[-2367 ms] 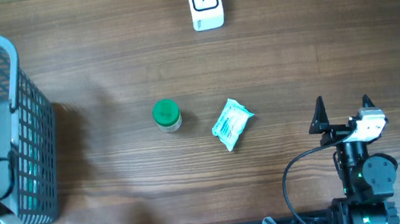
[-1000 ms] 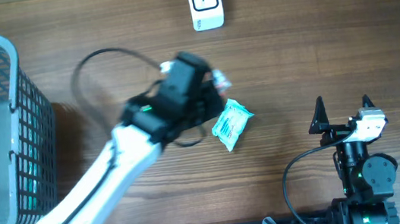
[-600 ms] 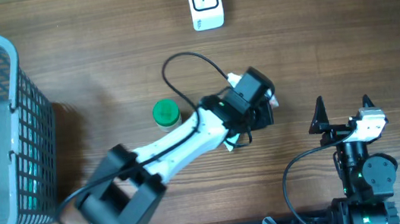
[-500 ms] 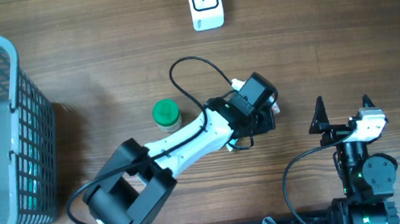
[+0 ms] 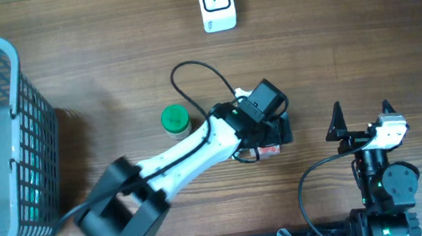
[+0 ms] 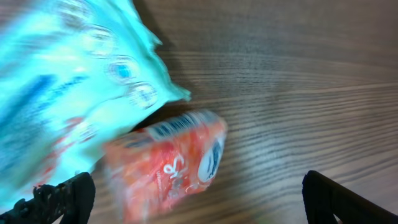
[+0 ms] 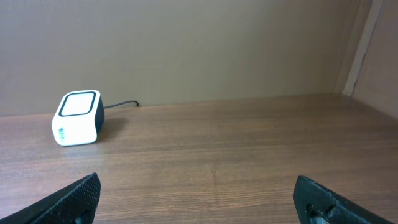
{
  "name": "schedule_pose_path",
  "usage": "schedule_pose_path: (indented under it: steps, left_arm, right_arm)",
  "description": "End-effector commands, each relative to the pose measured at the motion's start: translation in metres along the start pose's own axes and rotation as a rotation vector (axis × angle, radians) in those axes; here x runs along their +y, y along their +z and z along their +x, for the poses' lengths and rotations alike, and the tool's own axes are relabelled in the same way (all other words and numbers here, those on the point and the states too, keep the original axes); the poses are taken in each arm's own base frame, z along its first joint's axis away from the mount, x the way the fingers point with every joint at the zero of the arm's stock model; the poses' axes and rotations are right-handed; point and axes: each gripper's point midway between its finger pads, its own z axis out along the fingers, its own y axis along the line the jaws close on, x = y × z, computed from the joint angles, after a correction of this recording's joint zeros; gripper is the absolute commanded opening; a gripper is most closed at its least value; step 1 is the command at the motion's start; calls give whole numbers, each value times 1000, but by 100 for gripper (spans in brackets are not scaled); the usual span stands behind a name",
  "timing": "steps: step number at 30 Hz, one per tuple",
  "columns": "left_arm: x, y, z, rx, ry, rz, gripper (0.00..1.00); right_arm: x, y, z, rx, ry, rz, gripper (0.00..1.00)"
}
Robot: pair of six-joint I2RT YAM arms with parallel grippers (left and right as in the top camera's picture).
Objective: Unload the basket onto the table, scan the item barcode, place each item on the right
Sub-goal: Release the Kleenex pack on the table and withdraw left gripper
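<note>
Between the two black fingers of the left pincer, a red snack packet is lying on the wooden desk. This pincer is standing spread wide and is not pinching anything. The red packet is sitting closer to one finger than to the other. It is looking blurry, so I cannot tell if it is touching that finger. Thin dark lines, like a barcode, are showing along its top edge.

A shiny teal packet is lying right next to the red one and is touching it. From above, the left arm is reaching across the middle of the desk and is hiding most of the teal packet.

A small jar with a green lid is standing upright a little way off, on the basket side of the arm. The white scanner is sitting well apart from the red packet, at the far edge of the desk, with its cord running off behind it.

A grey basket is standing at the left end of the desk, with a few small things inside.

The right pincer is waiting near the front right of the desk. It is also spread wide and is holding nothing.
</note>
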Motion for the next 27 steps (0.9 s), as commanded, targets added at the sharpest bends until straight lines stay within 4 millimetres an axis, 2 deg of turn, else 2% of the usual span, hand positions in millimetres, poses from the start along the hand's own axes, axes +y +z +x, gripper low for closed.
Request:
schedule_pose_path:
  steps: [1,3,8,10,17,27]
  left_arm:
    - [-6,-59,-23,-173,86,12,100]
    - [-2,-78,-27,-219,86,2,100]
    - [27,-139,-51,-381,24,-49,100]
    - [46,-169,-63,-452,4,-66,100]
    - [106,-250,-89,-638,-134,-81,100]
    - [151,-342,-106,-906,-155,-111,100]
  right_arm:
    - [0,0,-1,-5,-9,-3,100]
    - [0,0,-1,-6,-9,-3,100]
    - [0,0,-1,-6,-9,-3,100]
    - [0,0,-1,-6,-9,-3,100]
    - [0,0,-1,-6,-10,-3,100]
    - [0,0,-1,-6,-9,-3,100]
